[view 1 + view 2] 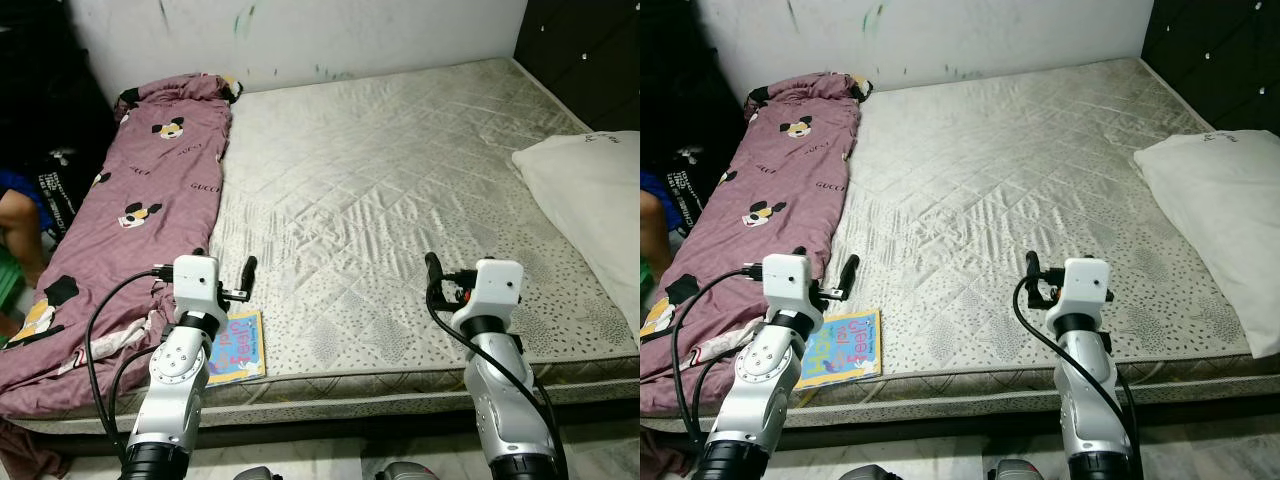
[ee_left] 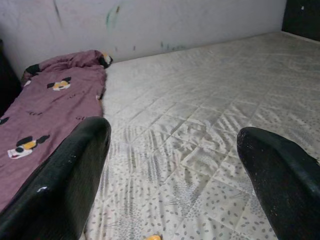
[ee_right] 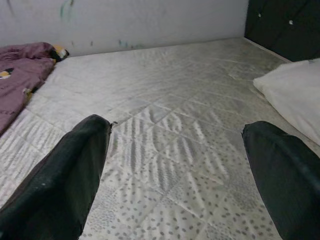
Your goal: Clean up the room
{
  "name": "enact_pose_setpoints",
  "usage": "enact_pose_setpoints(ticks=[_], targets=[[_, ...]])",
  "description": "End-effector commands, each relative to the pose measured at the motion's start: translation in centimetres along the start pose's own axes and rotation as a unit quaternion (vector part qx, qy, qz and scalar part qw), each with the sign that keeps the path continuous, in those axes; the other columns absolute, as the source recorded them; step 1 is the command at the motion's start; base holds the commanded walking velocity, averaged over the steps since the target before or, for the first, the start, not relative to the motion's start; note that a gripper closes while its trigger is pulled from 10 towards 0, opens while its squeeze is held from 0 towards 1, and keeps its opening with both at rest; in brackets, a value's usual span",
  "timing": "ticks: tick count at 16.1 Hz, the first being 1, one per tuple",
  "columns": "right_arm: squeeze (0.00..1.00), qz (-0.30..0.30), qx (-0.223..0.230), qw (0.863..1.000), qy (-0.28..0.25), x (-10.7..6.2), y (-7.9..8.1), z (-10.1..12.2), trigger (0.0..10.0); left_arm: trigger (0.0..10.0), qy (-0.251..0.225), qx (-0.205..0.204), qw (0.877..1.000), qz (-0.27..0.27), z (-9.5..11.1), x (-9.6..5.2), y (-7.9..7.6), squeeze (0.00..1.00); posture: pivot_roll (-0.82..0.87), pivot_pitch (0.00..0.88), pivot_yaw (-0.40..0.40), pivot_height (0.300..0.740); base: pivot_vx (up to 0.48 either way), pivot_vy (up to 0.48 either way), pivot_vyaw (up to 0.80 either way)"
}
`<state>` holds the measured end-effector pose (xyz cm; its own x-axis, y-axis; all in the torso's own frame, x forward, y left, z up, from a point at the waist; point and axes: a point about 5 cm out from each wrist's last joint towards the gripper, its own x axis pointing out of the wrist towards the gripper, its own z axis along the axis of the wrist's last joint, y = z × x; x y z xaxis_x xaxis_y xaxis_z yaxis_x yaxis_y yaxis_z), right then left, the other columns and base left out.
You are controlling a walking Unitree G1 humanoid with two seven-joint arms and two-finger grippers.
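Nearest the camera, the robot's two silver arms rise at the foot edge of a bare mattress [image 1: 400, 200]. The left end effector [image 1: 235, 280] hovers above the front left corner of the bed with its black fingers [image 2: 60, 185] spread wide apart and holding nothing. The right end effector [image 1: 432, 275] hangs over the front edge at about 5 o'clock of the mattress; its fingers [image 3: 65, 175] are likewise set apart and empty.

Just under and beside the left arm lies a children's book [image 1: 238, 345], flat on the mattress corner at about 7 o'clock, cover up, blue with pink lettering. Its long axis runs roughly from the front edge toward the wall, slightly tilted, and one short edge sits close to the mattress rim. Its left side touches or nearly touches a purple blanket [image 1: 150, 200].

The blanket, printed with cartoon mouse heads, stretches along the left side of the bed from the front edge at 8 o'clock to the far corner at 11 o'clock, its long axis pointing at the wall [image 1: 300, 35].

A white pillow [image 1: 590, 190] rests at 3 o'clock on the right edge, well apart from the book.
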<state>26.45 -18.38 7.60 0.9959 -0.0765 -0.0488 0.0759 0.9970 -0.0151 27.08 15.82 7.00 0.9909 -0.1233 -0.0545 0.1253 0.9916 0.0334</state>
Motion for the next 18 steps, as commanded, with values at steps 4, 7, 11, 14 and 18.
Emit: enact_pose_setpoints(ticks=[4, 7, 11, 14, 18], targets=[[0.00, -0.016, 0.007, 1.000, -0.019, -0.2, -0.2, 0.8, 10.0, 10.0, 0.009, 0.019, 1.000, -0.007, -0.5, -0.3, 0.3, 0.00, -0.24, 0.000, 0.186, 0.740, 0.000, 0.000, 0.00], [0.00, -0.032, -0.002, 0.999, -0.021, -0.6, -0.5, 0.5, 10.0, 10.0, 0.012, 0.006, 1.000, -0.023, -0.5, 0.1, 0.1, 0.00, -0.25, 0.000, 0.192, 0.740, 0.000, 0.000, 0.00], [0.00, 0.000, -0.006, 1.000, -0.020, 0.3, 0.4, 0.8, 10.0, 10.0, -0.003, 0.009, 1.000, 0.007, 0.0, -0.5, 0.8, 0.00, -0.17, 0.000, 0.118, 0.740, 0.000, 0.000, 0.00], [0.00, 0.035, 0.001, 0.999, -0.008, 0.7, 2.2, 0.3, 10.0, 10.0, 0.002, 0.010, 0.999, 0.044, -0.2, -2.3, 2.6, 0.00, -0.10, 0.000, 0.065, 0.740, 0.000, 0.000, 0.00], [0.00, 0.089, -0.004, 0.996, 0.007, 0.2, 3.7, -0.2, 10.0, 10.0, -0.008, 0.011, 0.997, 0.081, 1.0, -5.1, 4.1, 0.00, -0.05, 0.000, -0.009, 0.740, 0.000, 0.000, 0.00]])
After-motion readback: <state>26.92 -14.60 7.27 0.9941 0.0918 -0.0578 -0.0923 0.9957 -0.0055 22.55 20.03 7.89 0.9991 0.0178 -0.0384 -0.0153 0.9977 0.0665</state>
